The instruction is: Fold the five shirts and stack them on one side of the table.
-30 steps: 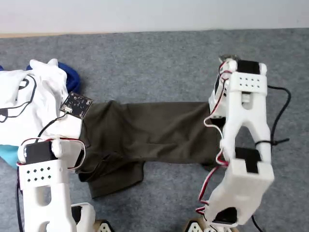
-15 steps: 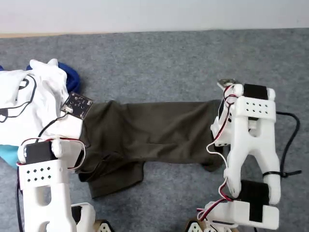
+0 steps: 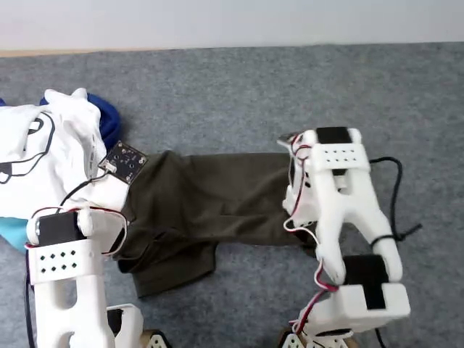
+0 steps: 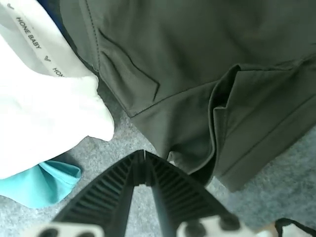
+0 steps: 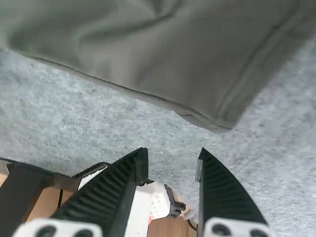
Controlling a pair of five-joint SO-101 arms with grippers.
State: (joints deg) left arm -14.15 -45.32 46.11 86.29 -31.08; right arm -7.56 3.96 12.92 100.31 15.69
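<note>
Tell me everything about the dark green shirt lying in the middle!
The dark olive-green shirt looks like soft, thin cloth with stitched hems. It lies flat on the grey carpeted table, folded into a long sideways band, a crumpled sleeve sticking out at its near left corner. Its left end lies beside the white shirt. The left gripper, shut and empty, hangs by the sleeve; the open right gripper hangs by its right edge. Neither grips it.
</note>
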